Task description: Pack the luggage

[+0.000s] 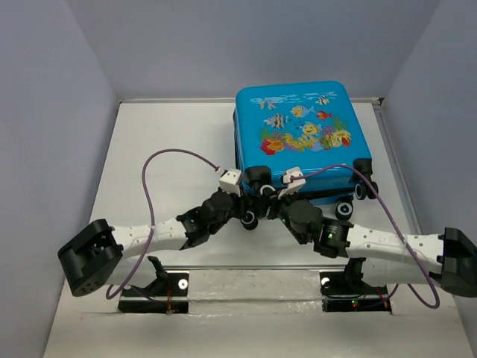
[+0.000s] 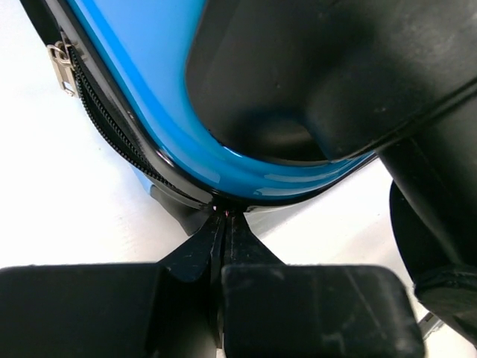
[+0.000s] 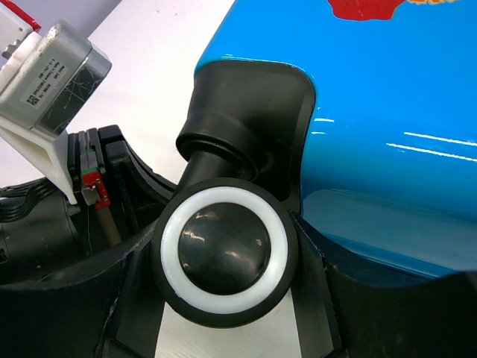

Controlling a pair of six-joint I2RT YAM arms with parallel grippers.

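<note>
The small bright blue hard-shell suitcase with the fish-and-coral print [image 1: 298,123] lies flat on the white tabletop [image 1: 171,149]. It sits toward the far right, printed face up and lid down, with its wheeled end turned to the arms.

Both arms are working at that near end. The right end effector [image 3: 227,261] is clamped on a black caster wheel with a white ring [image 3: 223,250], one finger on either side of it. I take that for a steadying hold on the case.

The left end effector [image 2: 226,220] has its fingers pressed together, tips right against the black zipper edge [image 2: 112,127] where it rounds a corner of the blue shell. From here I can't make out whether anything is pinched between those tips. A small silver metal zipper pull [image 2: 61,63] hangs farther along the same seam, apart from them.

So the job looks late on: the case is shut and the zip is being dealt with. If a slider is in that pinch, the next move calls for a slow draw along the curve of the seam while the other arm keeps the case from rolling. If not, the pull must be found first.

No brand shows on the shell. The grey box-shaped camera module [image 3: 56,71] on the left wrist carries a label, but its print is too fine to read.
</note>
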